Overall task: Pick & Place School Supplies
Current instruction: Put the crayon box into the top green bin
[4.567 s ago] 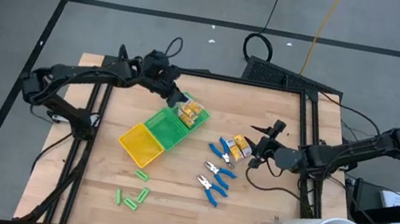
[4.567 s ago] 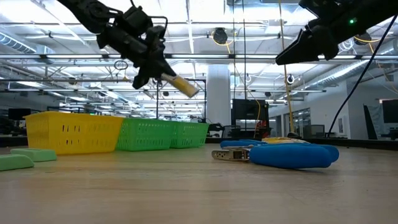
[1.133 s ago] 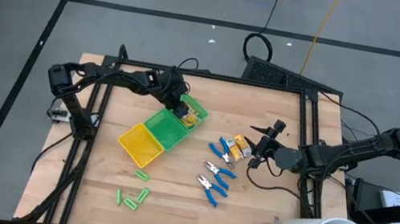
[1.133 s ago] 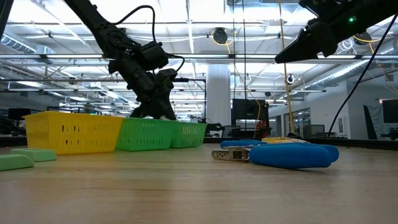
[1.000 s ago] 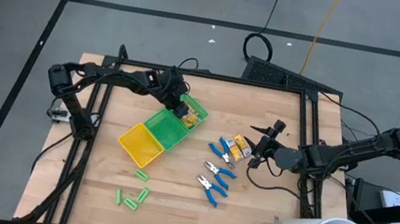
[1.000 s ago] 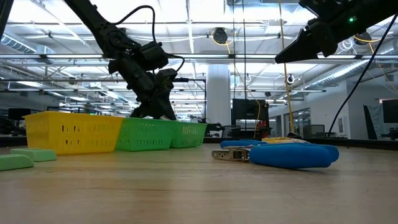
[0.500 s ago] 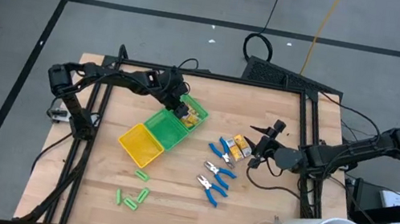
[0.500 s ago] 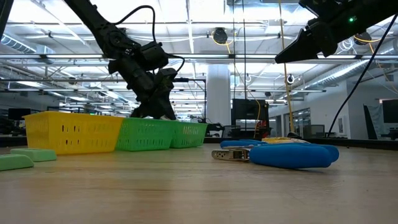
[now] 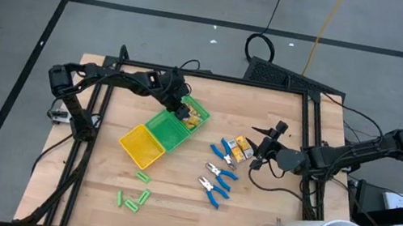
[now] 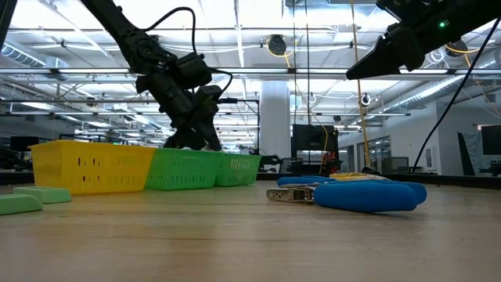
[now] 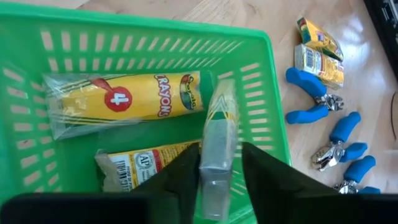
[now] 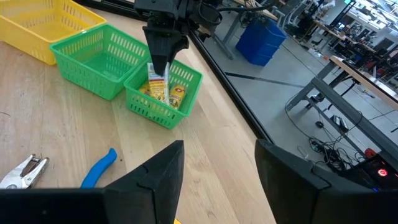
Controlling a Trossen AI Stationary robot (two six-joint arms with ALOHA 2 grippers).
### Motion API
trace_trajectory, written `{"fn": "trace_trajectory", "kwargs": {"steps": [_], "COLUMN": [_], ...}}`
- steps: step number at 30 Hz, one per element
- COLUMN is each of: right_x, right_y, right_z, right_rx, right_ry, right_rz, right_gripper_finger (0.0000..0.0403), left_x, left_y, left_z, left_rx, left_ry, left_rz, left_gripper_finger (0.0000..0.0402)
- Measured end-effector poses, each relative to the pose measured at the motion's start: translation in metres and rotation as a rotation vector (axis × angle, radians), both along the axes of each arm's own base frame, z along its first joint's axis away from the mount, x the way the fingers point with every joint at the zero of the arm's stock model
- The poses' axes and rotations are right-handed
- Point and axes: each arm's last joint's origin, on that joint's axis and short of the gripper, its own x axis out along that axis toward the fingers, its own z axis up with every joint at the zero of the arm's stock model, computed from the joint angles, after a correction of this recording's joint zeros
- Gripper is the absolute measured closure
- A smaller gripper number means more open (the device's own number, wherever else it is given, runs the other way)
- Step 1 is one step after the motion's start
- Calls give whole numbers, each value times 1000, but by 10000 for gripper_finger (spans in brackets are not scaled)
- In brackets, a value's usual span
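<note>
We see the left gripper point(image 11: 214, 186) releasing a crayon pack point(image 11: 216, 149) inside the green slotted basket point(image 11: 264, 93) (two packs lie there); right gripper point(image 12: 214, 168) gapes.

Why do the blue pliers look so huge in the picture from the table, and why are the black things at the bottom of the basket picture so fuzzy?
Low view: the blue pliers lie nearest the lens, so they loom large. Left wrist view: the left gripper sits right against the camera, so it blurs, while the crayon box stays sharp.
</note>
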Motion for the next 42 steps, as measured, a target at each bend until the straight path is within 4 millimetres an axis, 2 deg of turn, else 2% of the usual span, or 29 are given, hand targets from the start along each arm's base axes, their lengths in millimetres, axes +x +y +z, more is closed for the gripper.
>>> {"fn": "trace_trajectory", "kwargs": {"steps": [6,11,17,22,25,29,33,36,38,40,42], "right_x": [0,0,0,0,0,0,0,1,3,1,-3], "right_y": [0,0,0,0,0,0,0,3,5,5,4], "right_z": [0,0,0,0,0,0,0,-1,-4,-17,-41], "right_rx": [0,1,2,44,39,38,106,205,285,364,436], "right_ry": [0,0,-3,-30,-29,-28,-70,-87,-103,-117,-104], "right_rz": [0,1,1,-15,-13,-12,-27,32,69,44,-10], "right_gripper_finger": [213,214,211,216,217,218,218,218,218,219,220], "left_x": [0,-5,-22,-37,-41,-42,-41,-37,-35,-35,-38], "left_y": [0,9,25,26,14,-17,-49,-69,-79,-86,-92], "left_z": [0,5,30,67,94,124,141,133,120,108,97], "left_rx": [-6,-9,31,137,250,437,666,764,781,793,808], "left_ry": [-2,-23,-95,-220,-318,-415,-420,-456,-512,-579,-640], "left_rz": [8,51,130,143,83,-20,-40,-48,-67,-74,-69], "left_gripper_finger": [179,129,98,87,85,88,97,105,109,113,117]}}
